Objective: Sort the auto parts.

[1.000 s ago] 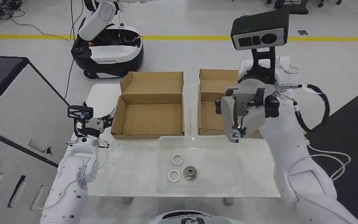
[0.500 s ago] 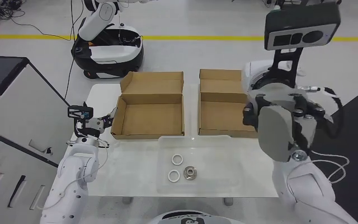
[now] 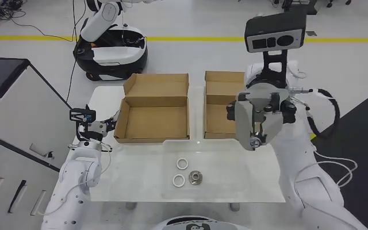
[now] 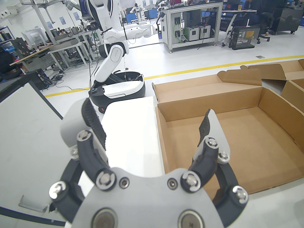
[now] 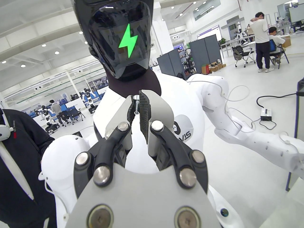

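Right end effector [image 5: 137, 104] is raised above the desk [image 3: 247, 178], with its fingers pinched on a small metal bolt [image 5: 135, 107]. In the top view it is seen near the front corner of the right box [image 3: 221, 109]. Left end effector [image 4: 147, 110] is spread and held just beside the left box [image 3: 154, 118]. White rings [image 3: 182, 163] and a metal nut [image 3: 195, 176] are laid on the desk in front of the boxes.

Plain brown is shown by the box [image 3: 152, 121] beside the left gripper [image 4: 148, 110] and the box [image 3: 221, 106] by the right gripper [image 5: 137, 102]. Between the grippers, two white rings [image 3: 182, 163] and a grey metal part [image 3: 195, 176] are set against the white counter [image 3: 138, 172]. A silver screw [image 5: 135, 106] is pinched between black ribbed pads [image 5: 144, 115].
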{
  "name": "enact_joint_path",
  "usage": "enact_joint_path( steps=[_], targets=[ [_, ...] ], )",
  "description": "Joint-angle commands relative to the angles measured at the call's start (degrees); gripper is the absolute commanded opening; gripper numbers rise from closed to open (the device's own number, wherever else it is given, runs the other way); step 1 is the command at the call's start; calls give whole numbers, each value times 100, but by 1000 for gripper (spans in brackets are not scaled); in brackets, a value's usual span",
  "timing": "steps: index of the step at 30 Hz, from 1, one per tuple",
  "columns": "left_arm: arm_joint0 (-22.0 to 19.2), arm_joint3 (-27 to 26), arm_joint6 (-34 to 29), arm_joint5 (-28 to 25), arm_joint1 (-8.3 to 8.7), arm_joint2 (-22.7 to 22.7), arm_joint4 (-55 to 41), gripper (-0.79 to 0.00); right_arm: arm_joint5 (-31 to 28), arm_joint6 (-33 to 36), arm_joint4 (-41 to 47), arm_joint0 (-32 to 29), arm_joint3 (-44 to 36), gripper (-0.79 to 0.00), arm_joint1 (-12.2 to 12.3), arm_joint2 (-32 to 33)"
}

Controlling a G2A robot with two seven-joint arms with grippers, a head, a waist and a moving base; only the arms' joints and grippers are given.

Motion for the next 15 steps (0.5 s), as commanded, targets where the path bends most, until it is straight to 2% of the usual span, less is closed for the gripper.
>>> enact_joint_path(
  steps=[1,7,15],
  targets=[
    [0,0,0,0,0,0,0,0,0,0,-84,17,11,-785,28,-37],
    [0,0,0,0,0,0,0,0,0,0,50,6,-74,-785,100,-26],
    [0,0,0,0,0,0,0,0,-1,0,690,-114,-375,-785,94,222]
  ],
)
